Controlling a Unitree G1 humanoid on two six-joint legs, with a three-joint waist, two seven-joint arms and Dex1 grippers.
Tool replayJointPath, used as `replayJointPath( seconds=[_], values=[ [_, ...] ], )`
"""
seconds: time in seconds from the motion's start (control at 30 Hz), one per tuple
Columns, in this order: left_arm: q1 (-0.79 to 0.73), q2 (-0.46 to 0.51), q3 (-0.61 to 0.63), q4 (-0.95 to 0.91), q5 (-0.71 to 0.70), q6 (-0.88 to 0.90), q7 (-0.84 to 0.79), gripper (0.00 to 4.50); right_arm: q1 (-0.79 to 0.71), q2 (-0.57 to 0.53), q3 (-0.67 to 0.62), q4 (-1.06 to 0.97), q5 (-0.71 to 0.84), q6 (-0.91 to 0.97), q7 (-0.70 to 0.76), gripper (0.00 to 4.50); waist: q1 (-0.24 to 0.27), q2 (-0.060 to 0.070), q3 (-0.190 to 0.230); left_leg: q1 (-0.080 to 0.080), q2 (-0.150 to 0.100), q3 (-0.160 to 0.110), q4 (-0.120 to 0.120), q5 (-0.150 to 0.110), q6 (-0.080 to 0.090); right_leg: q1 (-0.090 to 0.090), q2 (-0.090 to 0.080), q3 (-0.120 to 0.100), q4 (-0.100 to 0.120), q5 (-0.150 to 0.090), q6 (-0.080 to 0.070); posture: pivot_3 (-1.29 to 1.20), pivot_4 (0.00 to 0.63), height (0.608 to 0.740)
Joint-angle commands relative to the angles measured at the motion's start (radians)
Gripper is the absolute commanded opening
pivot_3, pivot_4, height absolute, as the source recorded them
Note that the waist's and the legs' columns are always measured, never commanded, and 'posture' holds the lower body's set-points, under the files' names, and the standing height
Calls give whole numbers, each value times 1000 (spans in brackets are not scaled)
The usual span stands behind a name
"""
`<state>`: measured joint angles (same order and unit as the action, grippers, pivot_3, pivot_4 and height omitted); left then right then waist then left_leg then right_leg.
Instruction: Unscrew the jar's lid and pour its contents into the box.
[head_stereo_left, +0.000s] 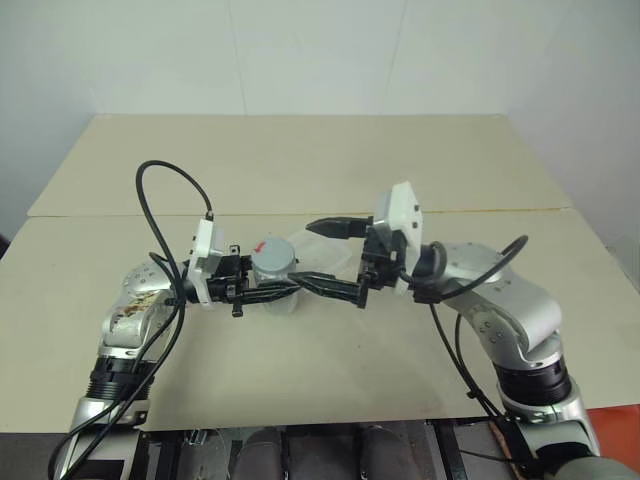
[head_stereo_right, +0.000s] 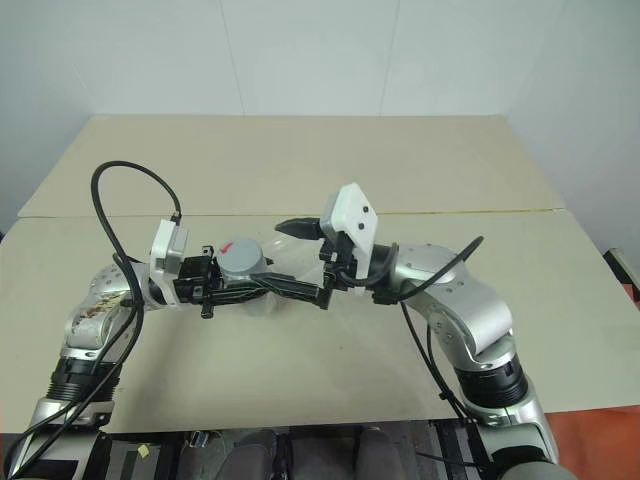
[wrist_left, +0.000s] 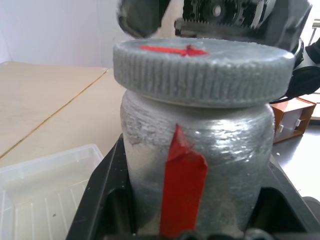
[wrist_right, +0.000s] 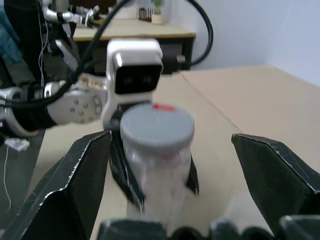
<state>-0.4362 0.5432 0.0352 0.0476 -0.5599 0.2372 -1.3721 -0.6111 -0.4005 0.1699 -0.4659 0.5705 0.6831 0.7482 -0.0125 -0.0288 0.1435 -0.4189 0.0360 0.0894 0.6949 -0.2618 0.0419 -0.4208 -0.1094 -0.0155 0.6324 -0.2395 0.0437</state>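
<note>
- Silvery-grey jar (head_stereo_left: 277, 283) sits clenched upright in my left pincer (head_stereo_left: 262, 290), above the bench (head_stereo_left: 300, 170).
- Grey lid (wrist_left: 202, 70) is on the jar.
- My right pincer (head_stereo_left: 318, 257) is spread wide, fingers flanking the jar.
- Clear box (wrist_left: 42, 192) lies beneath my right pincer.

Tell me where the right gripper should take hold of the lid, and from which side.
Grip the lid by its ribbed rim, one finger on each side. It still sits on the jar, which the left gripper holds upright by the body, so the cap stands free above those fingers. The right gripper, open and level, is probably best brought in from the side opposite the left one.
</note>
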Motion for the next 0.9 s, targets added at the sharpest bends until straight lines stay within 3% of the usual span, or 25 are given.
replayJointPath(
  seconds=[0.03, 0.9],
  values=[
    [-19, -1, 6, -21, -14, -12, -1, 1940, -40, 32, 19, -3, -18, -16, -28, 4441, 0, 0, 0, 0, 0, 0, 0, 0, 0, 0, 0, 0, 0, 0, 0, 0, 150, 740],
    [-14, 8, 10, -36, -19, 1, 7, 1940, -87, 114, 74, 76, -104, -21, -59, 4441, 0, 0, 0, 0, 0, 0, 0, 1, -2, 0, 0, 0, 1, 0, 0, 0, 150, 740]
  ],
)
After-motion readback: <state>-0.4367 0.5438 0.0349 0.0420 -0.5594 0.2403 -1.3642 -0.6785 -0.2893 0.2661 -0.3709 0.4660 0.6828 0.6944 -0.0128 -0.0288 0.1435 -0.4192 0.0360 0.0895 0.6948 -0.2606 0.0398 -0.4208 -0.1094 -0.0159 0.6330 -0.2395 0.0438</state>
